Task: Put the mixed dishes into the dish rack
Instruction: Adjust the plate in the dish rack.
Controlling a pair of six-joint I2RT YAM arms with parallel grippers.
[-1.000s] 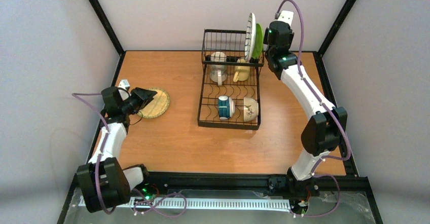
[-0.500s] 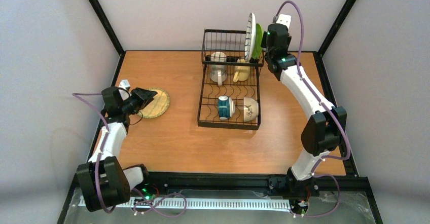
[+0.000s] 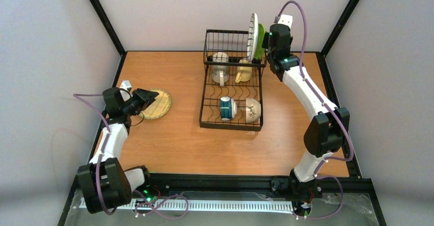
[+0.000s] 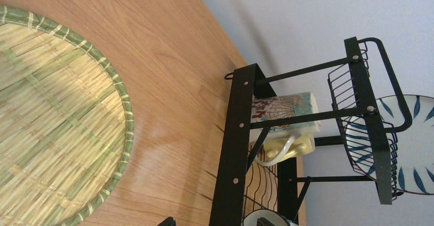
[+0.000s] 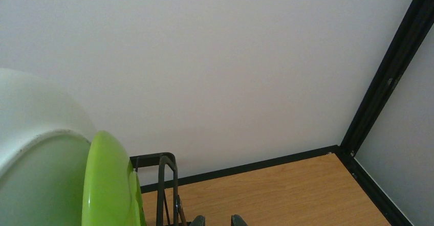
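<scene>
Although the right arm has edged only slightly toward the black wire dish rack (image 3: 230, 127), the right gripper (image 5: 216, 220) sits narrowly parted and empty beside the upright lime-green plate (image 5: 110, 190) slotted there. Meanwhile the left gripper (image 3: 148, 97) stays spread above the tan woven plate (image 3: 163, 106), apparently the last item.

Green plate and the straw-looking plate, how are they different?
The lime-green plate stands up on its edge at the far end of the dish rack, while the tan plate lies flat on the table. The lime-green plate is smooth, shiny and all one colour, but the tan plate is woven, with a green rim. Both are round.
</scene>
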